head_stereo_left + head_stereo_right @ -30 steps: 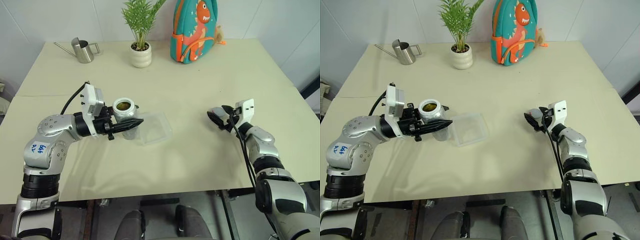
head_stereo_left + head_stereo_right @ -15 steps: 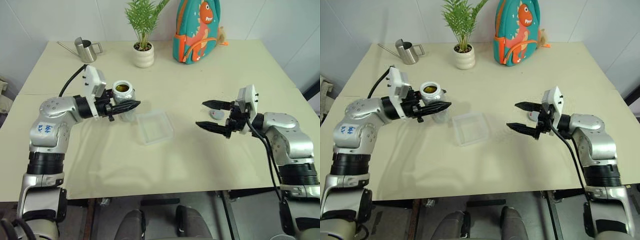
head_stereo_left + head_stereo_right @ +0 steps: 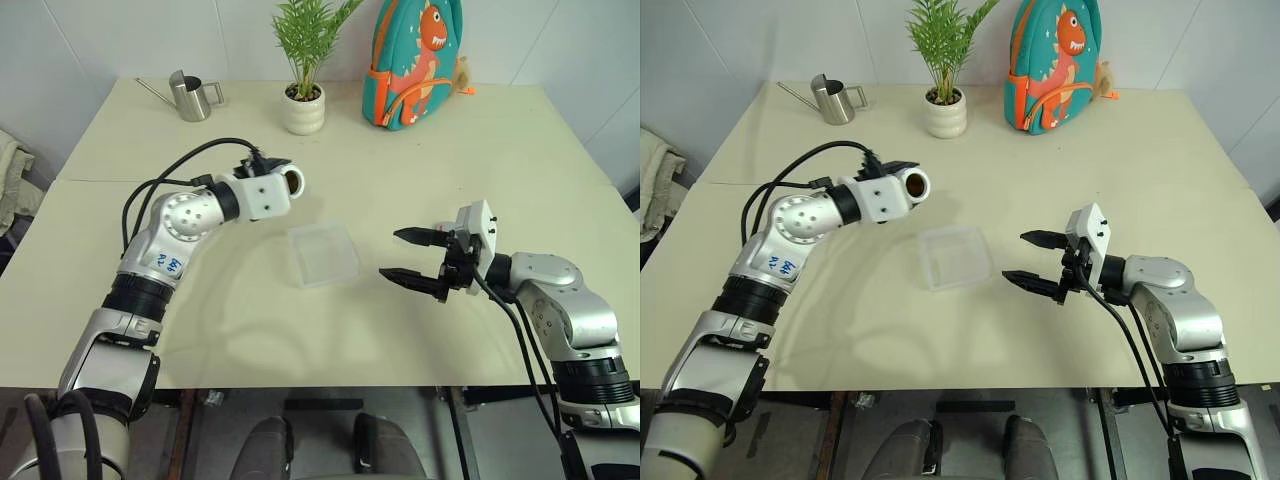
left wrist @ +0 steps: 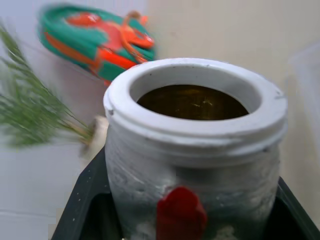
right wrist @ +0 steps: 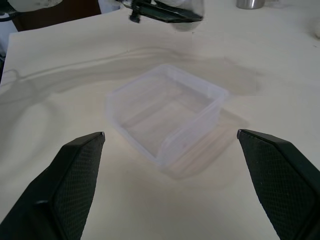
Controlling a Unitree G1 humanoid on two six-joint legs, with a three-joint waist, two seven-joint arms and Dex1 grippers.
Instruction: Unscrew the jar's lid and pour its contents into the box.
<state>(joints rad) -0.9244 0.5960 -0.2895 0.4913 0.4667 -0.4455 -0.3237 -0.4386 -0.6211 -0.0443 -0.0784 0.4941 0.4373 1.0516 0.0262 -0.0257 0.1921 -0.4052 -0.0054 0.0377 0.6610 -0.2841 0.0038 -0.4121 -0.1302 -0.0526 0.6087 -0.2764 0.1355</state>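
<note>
The left gripper (image 3: 902, 180) is closed tight on the jar (image 3: 914, 184) and holds it in the air above the table (image 3: 400, 150), tilted almost on its side, so the round open mouth looks toward the robot's right. In the left wrist view the jar (image 4: 195, 150) is a short cylinder with a thick whitish rim, smooth and a little rounded, and a rough silvery-grey wall with a glossy red patch on it. The inside is dark brown. I cannot tell whether pellets are in it. The black fingers (image 4: 82, 212) press on both sides of the wall.

The box (image 3: 323, 254) lies flat on the table between the two arms, near the jar but lower and more toward the robot's right. It is a shallow square tray of clear frosted plastic with rounded corners and thin walls, and it looks empty in the right wrist view (image 5: 167, 117).

The right gripper (image 3: 413, 256) hovers well above the table beside the box, not touching it. Its two black pointed fingers (image 5: 75, 180), with a fine dotted texture, stand wide apart and hold nothing.

The lid shows as a small grey piece (image 3: 443, 226) on the table just behind the right gripper, mostly hidden.

At the far edge stand a shiny steel watering can (image 3: 190, 95), a green plant in a ribbed white pot (image 3: 304, 108) and a teal backpack (image 3: 418, 60) with an orange dinosaur. The table top is matt and pale cream.
</note>
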